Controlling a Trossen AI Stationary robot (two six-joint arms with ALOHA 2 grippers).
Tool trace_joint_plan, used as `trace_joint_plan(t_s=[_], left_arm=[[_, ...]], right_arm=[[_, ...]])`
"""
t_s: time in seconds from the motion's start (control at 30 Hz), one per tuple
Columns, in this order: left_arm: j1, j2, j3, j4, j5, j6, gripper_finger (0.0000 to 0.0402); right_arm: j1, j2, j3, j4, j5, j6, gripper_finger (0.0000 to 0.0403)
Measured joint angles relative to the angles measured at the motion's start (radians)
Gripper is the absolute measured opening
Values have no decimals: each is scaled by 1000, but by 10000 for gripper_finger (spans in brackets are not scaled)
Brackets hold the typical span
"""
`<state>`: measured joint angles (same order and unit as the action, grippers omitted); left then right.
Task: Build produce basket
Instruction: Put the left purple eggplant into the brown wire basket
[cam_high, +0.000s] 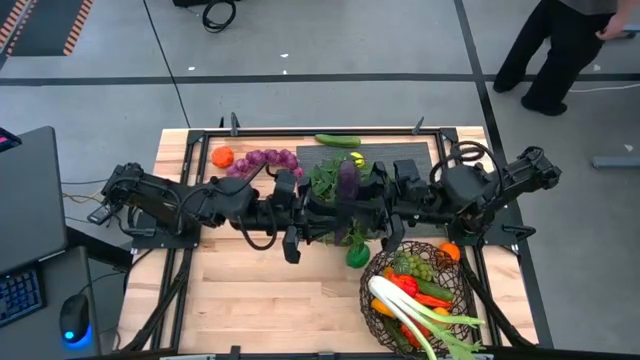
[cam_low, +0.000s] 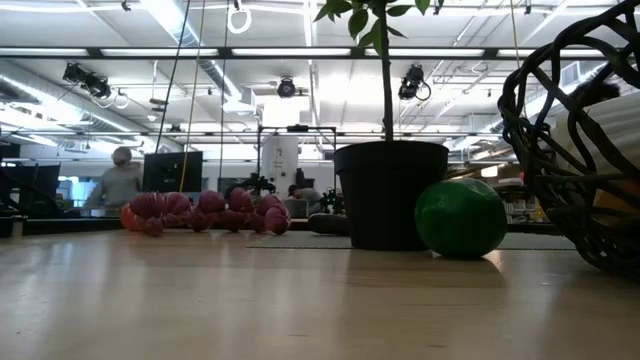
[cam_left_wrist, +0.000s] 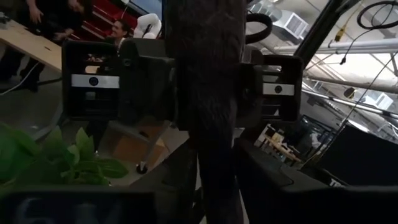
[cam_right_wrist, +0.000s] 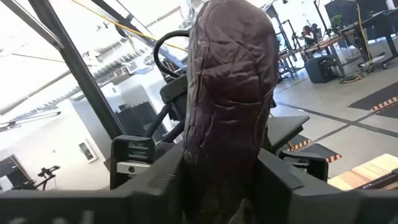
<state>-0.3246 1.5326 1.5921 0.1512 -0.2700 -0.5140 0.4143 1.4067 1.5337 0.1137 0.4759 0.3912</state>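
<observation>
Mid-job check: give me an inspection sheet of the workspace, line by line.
Surface: wooden table, black mat at the far side.
Job's things: basket holds leek and green grapes; red onions, tomato, cucumber and lime lie outside it.
Clutter: potted plant mid-table.
Grippers: right hand clamps a purple vegetable above the plant; left hand is on its other side.
Cables: looped on the right arm.
Surroundings: person beyond the far right corner; mouse at left.
</observation>
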Motion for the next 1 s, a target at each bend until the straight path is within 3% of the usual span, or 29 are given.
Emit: trace_joint_plan(t_s=[0.17, 0.43, 0.6, 0.77, 0.87, 1.0], left_arm=[[4, -7, 0, -26, 4, 3, 154], [7, -10, 0, -59, 8, 3, 221], [10, -92, 0, -187, 6, 25, 243], [28, -205, 1, -346, -5, 68, 246], [51, -273, 1, -434, -26, 89, 241], [85, -347, 2, -597, -102, 91, 233]], right_arm=[[-4, 0, 0, -7, 6, -1, 111], [-6, 0, 0, -9, 15, -2, 121], [15, -14, 0, -47, 7, -2, 121], [40, -47, 0, -206, -1, 74, 121], [63, -74, 0, -308, -61, 174, 121], [107, -95, 0, -433, -240, 359, 121]])
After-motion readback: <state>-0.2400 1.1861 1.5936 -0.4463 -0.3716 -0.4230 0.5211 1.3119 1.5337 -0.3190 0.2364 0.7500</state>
